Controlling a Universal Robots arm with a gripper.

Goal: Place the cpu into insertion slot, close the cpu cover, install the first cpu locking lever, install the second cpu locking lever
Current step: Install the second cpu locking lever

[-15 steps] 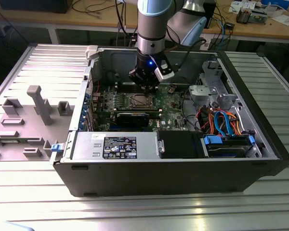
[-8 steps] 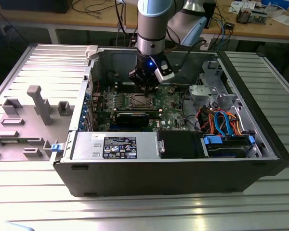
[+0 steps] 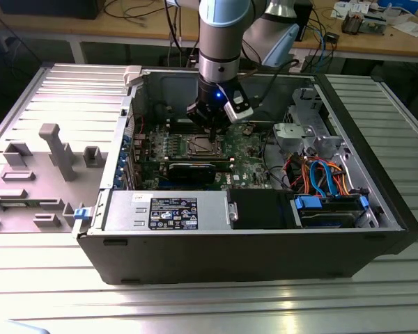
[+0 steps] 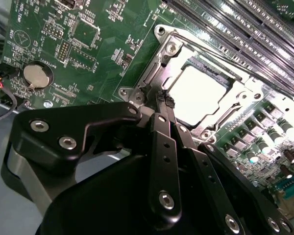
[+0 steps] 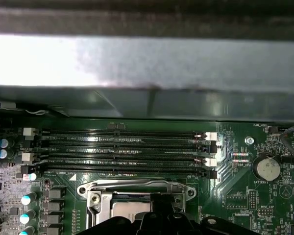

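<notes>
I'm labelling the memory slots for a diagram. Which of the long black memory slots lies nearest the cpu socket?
The memory slot running right along the cpu cover frame's edge in the first wrist view; the other three lie beyond it, toward the case wall.

Ribbed metal counter (image 3: 49,278); resting directly on it: open black computer case (image 3: 251,236), centre, and grey moulded fixture tray (image 3: 35,174), just beside, exterior view's left.

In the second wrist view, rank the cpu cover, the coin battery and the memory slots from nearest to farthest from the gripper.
1. cpu cover: right at the gripper tips, around the cpu.
2. memory slots: beyond the cover.
3. coin battery: off to the side, about as far; too close to call.
</notes>
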